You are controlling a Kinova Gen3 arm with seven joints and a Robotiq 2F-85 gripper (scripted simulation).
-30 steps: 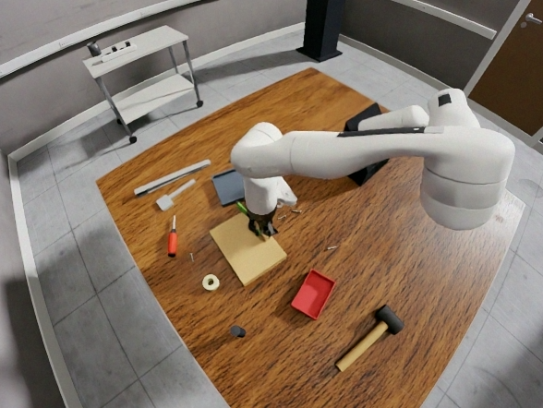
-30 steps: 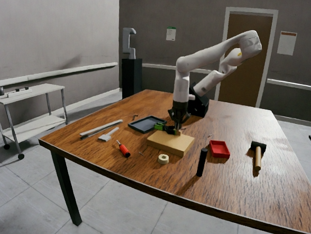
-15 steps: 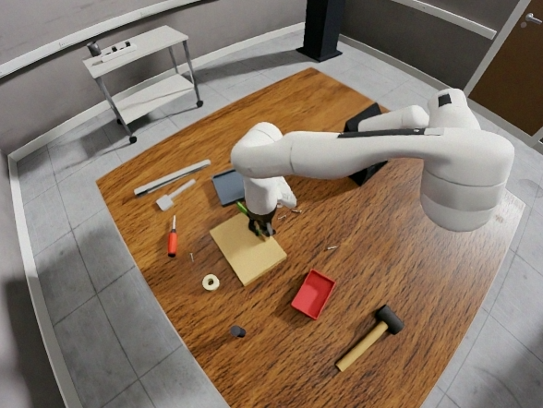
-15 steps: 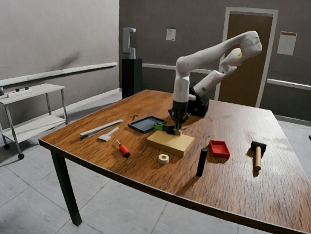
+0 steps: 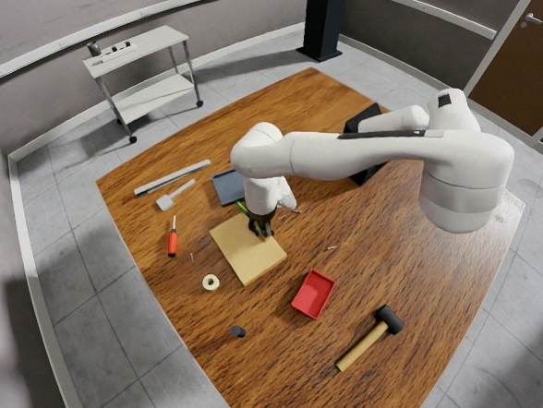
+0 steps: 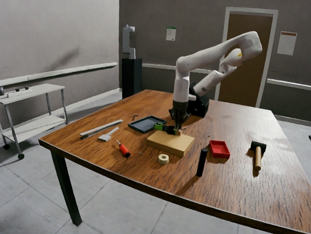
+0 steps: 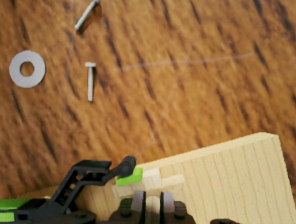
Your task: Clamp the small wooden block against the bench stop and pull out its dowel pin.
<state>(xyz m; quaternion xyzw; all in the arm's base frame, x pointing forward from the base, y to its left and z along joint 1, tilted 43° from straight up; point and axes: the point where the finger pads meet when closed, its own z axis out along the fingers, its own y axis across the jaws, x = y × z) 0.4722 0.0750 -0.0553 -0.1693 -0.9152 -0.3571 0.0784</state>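
The pincer (image 5: 265, 234) (image 6: 178, 129) (image 7: 152, 207) is pointed down over the bench board (image 5: 249, 255) (image 6: 167, 142) (image 7: 240, 177), by which it is carried nowhere but above one edge; its fingers are set narrow, and the pale, round-topped dowel pin (image 7: 152, 214) is held between them; how much of the pin is seated in its hole cannot be told, as the lower part is hidden.

Beside the pincer, the spring clamp (image 5: 242, 209) (image 6: 159, 126) (image 7: 75, 186) is seen with its green pad set against small pale wooden pieces (image 7: 152, 177) on the board; which is the block and which the stop cannot be made out; whether anything loose is caught between them is likewise hidden.

The board is borne by the wooden counter (image 5: 392, 258) (image 6: 238, 174) (image 7: 200, 100); near it a red tray (image 5: 314, 294) (image 6: 219, 149), a blue-grey tray (image 5: 228, 188) (image 6: 146, 124) and a roll of tape (image 5: 204, 282) (image 6: 163, 160) are placed; a flat washer (image 7: 15, 69) and a nail (image 7: 90, 84) are seen lying on the counter, apart from the board.
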